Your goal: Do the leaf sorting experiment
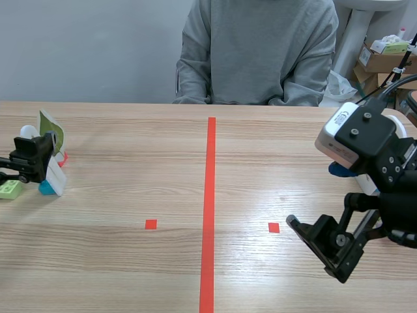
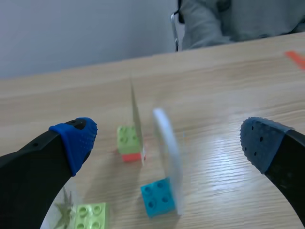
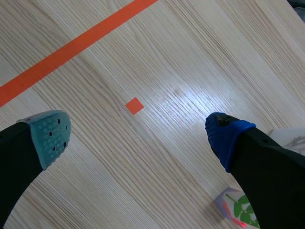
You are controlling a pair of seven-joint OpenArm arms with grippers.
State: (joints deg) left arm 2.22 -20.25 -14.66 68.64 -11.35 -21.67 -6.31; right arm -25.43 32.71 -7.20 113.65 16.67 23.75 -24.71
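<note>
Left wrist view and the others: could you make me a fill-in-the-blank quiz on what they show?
1. The left gripper has its fingers ___.
2. The white card stands in a ___ block.
3. The person across the table wears a ___ top.
4. The right gripper holds ___.
Missing words: open; blue; grey; nothing.
</note>
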